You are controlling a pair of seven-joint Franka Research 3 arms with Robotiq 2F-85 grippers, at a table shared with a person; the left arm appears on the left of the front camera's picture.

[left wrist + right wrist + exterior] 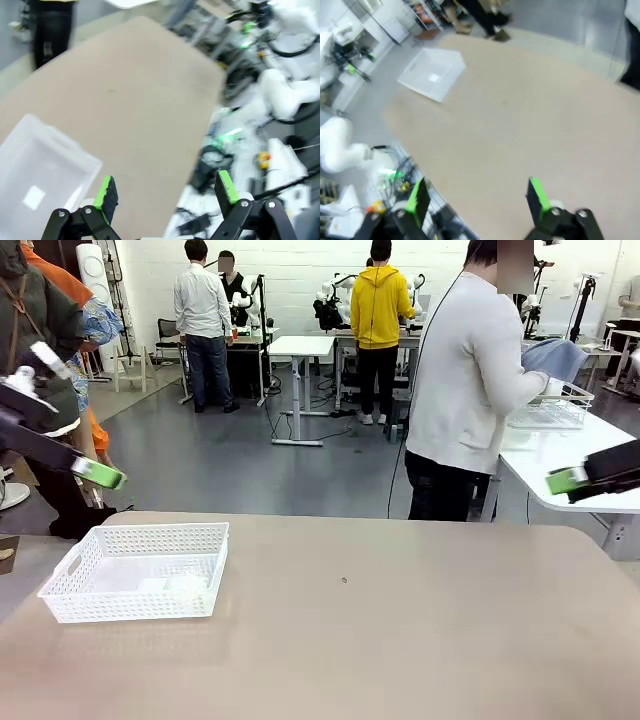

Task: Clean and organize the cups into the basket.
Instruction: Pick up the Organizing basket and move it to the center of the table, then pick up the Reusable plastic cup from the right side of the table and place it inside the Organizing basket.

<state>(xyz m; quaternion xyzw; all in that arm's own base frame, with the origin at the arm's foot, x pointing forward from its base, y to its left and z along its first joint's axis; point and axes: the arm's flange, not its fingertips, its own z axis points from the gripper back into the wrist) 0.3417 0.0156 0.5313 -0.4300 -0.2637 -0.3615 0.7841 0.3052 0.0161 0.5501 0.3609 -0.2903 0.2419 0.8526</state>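
Tan surface (400, 640) spreads across the lower half of the front view, and the white lattice basket (130, 602) sits on it at lower left, close to the surface's left edge. Left pincer (100, 475) hangs in the air above the basket, up and to the left of it, green pad showing. Right pincer (570, 480) hovers at the far right of the frame, well apart from the basket.

Over to the left wrist view: the left pincer (165, 189) has its jaws wide apart, gripping nothing, and the basket (30, 150) lies at lower left, just beside the left-hand finger. This view also shows the surface's edge running diagonally down the middle, with cables and white robot parts beyond it.

Right wrist view: the right pincer (476, 195) is spread apart too, with nothing between the jaws. The basket (432, 75) is far off at upper left, a broad stretch of open surface between them.

Beyond the far edge in the front view, a person (470, 380) in a pale top stands at upper right.
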